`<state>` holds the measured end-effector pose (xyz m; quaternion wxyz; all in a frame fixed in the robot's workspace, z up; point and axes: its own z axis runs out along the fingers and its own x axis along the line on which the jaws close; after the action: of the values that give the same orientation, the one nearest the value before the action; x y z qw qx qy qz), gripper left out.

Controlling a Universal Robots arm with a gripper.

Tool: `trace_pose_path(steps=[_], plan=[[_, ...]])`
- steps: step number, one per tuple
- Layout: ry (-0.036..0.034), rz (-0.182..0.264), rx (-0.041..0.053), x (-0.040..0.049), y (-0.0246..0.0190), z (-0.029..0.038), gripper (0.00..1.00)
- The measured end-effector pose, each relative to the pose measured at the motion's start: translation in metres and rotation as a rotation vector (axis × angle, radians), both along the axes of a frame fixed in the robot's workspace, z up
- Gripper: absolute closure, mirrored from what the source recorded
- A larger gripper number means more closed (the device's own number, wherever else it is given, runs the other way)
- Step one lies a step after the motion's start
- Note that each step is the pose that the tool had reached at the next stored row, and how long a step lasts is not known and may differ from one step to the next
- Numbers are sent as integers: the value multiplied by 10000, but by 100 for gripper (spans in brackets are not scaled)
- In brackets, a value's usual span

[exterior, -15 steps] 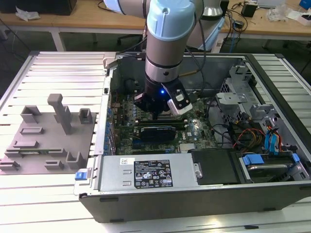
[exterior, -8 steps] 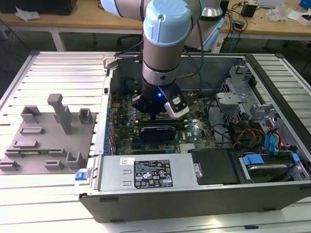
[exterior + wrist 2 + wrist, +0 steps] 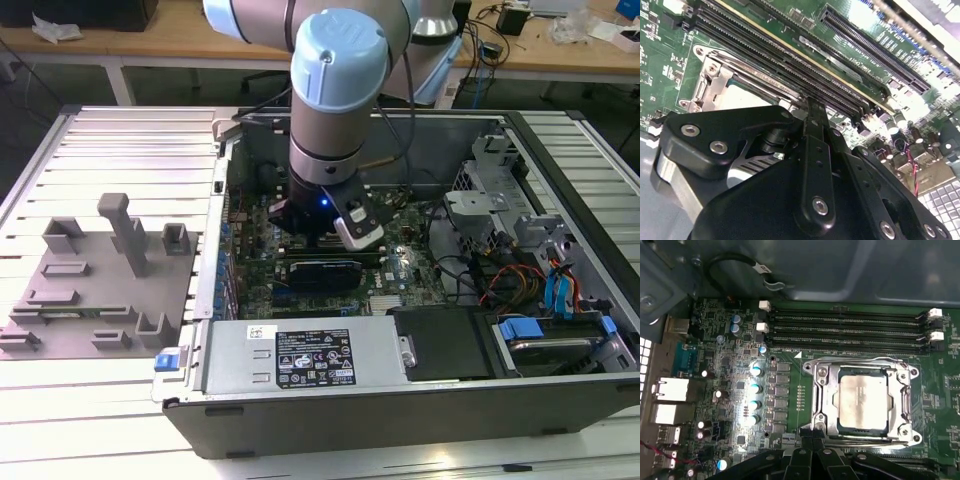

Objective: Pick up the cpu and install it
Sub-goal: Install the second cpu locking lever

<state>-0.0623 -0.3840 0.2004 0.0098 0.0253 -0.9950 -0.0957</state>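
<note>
cpu (image 3: 862, 399) seated inside socket frame (image 3: 816, 401) | gripper (image 3: 812, 436) just beside frame, shut on nothing | advice: check chip lies flat, corners aligned

the cpu (image 3: 862, 398) is sitting flat inside the metal socket frame (image 3: 818, 390) on the green motherboard (image 3: 790, 385), silvery top facing up with a thin dark rim, square to the frame, just beside the memory slots (image 3: 845, 330).

The cpu (image 3: 862, 399) has a dull, brushed-looking metal top; its socket frame (image 3: 816, 400) is shiny metal; the gripper (image 3: 810, 107) linkage looks like matt black plastic.
</note>
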Motion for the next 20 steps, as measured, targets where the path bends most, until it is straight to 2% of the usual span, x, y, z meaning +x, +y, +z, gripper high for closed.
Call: trace_pose_path(steps=[5, 8, 9, 11, 12, 20], plan=[[1, 5, 110, -19, -7, -29, 89], [-2, 6, 115, -25, -7, -21, 89], [-4, 5, 122, -25, -5, 5, 89], [0, 5, 113, -25, -7, 111, 89], [0, 6, 113, -23, -7, 144, 89], [10, 1, 112, 294, -7, 152, 89]])
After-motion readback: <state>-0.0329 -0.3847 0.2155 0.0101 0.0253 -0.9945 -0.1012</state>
